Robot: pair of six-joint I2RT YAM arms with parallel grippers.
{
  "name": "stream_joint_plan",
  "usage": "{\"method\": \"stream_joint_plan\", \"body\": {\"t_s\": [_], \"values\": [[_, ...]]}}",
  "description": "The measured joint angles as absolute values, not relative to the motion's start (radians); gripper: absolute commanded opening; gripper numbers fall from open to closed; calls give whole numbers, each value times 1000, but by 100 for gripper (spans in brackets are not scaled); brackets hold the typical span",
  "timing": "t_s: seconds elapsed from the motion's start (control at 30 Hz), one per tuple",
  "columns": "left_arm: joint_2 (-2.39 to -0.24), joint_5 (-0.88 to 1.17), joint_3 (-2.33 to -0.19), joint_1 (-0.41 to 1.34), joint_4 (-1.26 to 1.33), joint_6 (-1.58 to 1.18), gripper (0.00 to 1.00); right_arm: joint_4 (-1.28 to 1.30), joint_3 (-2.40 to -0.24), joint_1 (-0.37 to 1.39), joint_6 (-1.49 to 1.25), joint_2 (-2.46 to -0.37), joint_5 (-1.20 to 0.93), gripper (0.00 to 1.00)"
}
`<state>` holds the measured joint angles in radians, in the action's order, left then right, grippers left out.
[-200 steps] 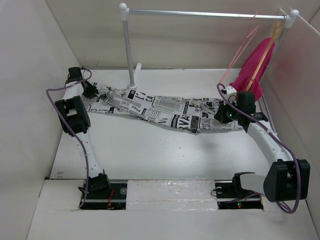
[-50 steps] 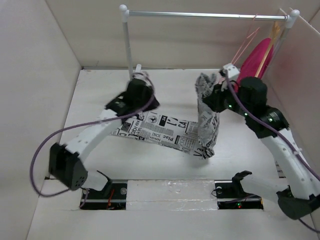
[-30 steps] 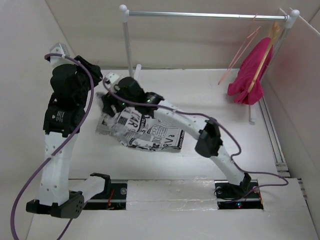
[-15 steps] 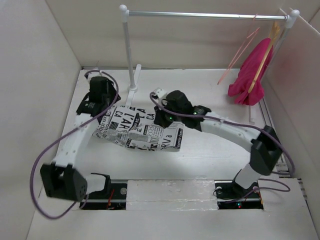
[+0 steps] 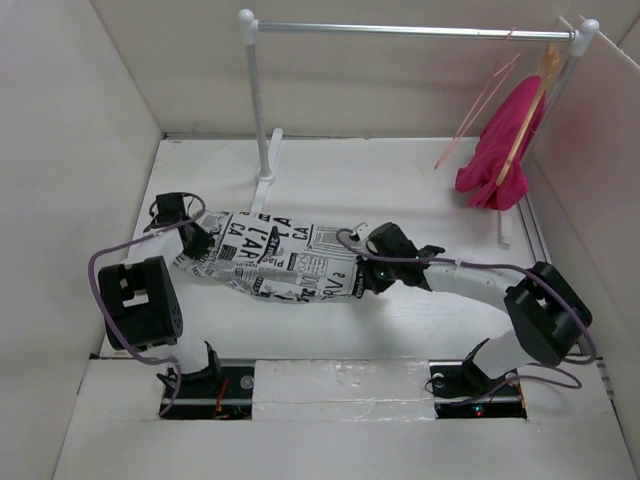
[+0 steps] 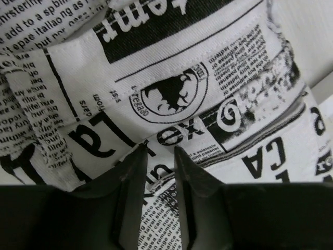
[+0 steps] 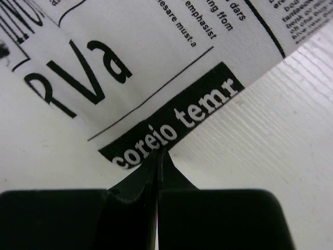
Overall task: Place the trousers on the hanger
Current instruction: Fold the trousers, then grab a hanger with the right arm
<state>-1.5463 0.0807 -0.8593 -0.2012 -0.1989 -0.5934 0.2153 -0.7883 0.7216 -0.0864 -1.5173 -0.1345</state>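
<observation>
The trousers (image 5: 270,262), white with black newspaper print, lie folded in a short band on the table, left of centre. My left gripper (image 5: 197,243) is at their left end. In the left wrist view its fingers (image 6: 159,151) stand narrowly apart with a fold of the printed cloth (image 6: 171,67) between them. My right gripper (image 5: 368,282) is low at the right end. Its jaws (image 7: 157,152) are shut, tips at the hem of the trousers (image 7: 130,62) by a black text band. The hanger (image 5: 483,95), thin salmon wire, hangs on the rail at the far right.
A metal rail (image 5: 410,30) spans the back on a white post (image 5: 258,100) standing just behind the trousers. A magenta garment (image 5: 500,140) on a wooden hanger (image 5: 530,100) hangs beside the wire one. White walls enclose the table on three sides.
Both arms are now at the two ends of the folded trousers. The right gripper slid from the middle of the cloth to its right edge, jaws shut.
</observation>
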Motion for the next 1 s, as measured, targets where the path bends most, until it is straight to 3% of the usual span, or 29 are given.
{"method": "stream_joint_plan", "body": {"t_s": [0.07,0.13,0.27,0.37,0.57,0.63,0.67,0.7,0.77,1.0], "values": [[-1533,100,-859,-202,-199,-592,8,254,-797,716,-70,-1477,-137,0],[-1510,121,-868,-191,-213,-588,2,329,-836,702,-39,-1417,-136,8],[-1425,112,-983,-75,-273,-566,0,466,-1053,608,35,-1282,-131,61],[-1382,86,-1155,102,-271,-534,0,491,-1284,458,82,-1221,-136,75],[-1311,71,-1293,426,-226,-504,0,449,-1541,76,73,-1201,-250,82],[-1308,74,-1290,487,-227,-501,10,433,-1577,6,45,-1239,-306,82],[-1308,82,-1282,501,-226,-500,24,429,-1589,-17,28,-1262,-329,82],[-1306,91,-1264,509,-218,-500,30,427,-1597,-38,13,-1291,-347,82],[-1296,103,-1214,509,-212,-505,36,419,-1608,-73,-21,-1355,-390,82],[-1275,105,-1110,508,-234,-507,34,345,-1610,-118,-138,-1522,-529,71]]}}
